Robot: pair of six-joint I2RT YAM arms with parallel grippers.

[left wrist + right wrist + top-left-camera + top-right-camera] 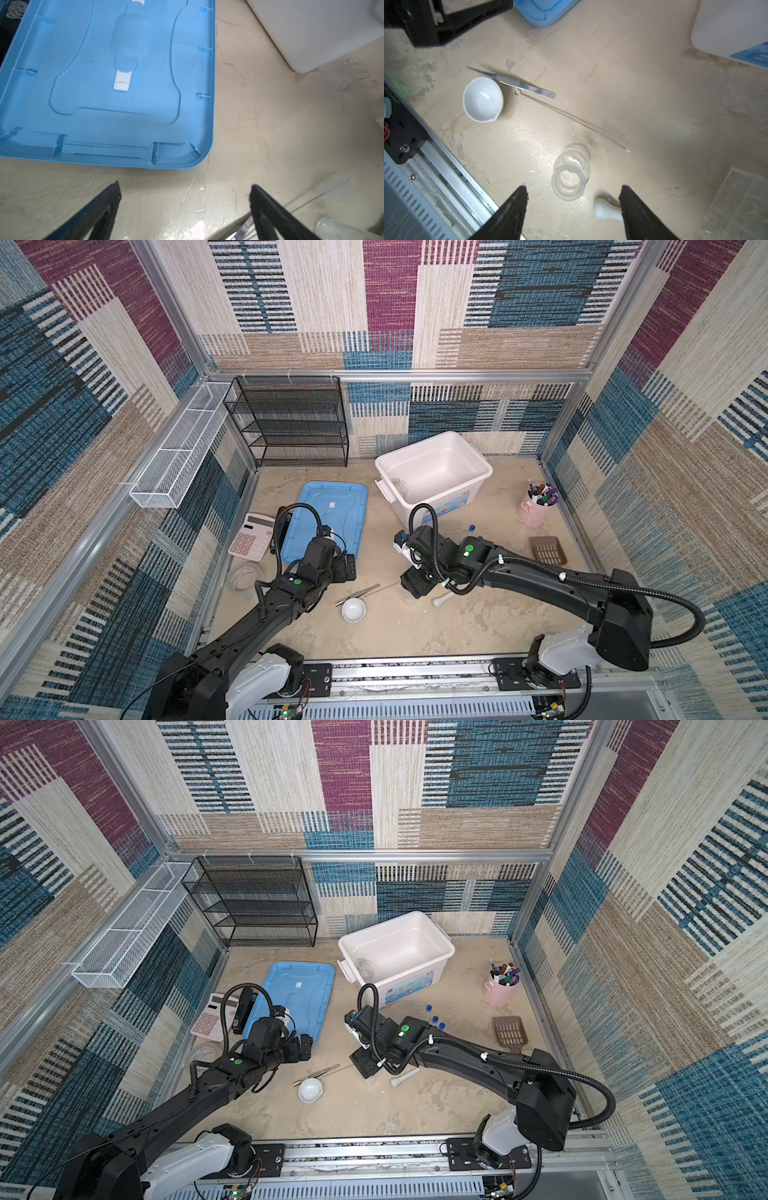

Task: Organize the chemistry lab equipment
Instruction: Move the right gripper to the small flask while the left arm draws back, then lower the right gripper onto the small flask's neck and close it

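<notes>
A: Room & surface?
B: Beige mottled tabletop (pixel 415 635), boxed in by patchwork woven-fabric walls (pixel 540 302) on an alu frame (pixel 395 375). Black mesh shelf rack (pixel 291 423) at back left, white wire basket (pixel 178 448) on the left wall.
A: Lab gear?
B: Small clear glass beaker (pixel 572 164) stands upright near the front, betw. the right gripper (pixel 573 187) tips. Its jaws are spread and not touching the glass. White spouted ceramic dish (pixel 482 99), metal tweezers (pixel 517 83) & thin wire brush (pixel 571 118) lie close together, left of it. Three blue-capped clear test tubes (pixel 435 1018) lie near the white plastic bin (pixel 482 466). Clear glass flask (pixel 365 968) sits inside the bin.
A: Left side?
B: Left gripper (pixel 185 185) gapes wide, empty, over bare tabletop by the blue plastic lid (pixel 124 116) corner.
</notes>
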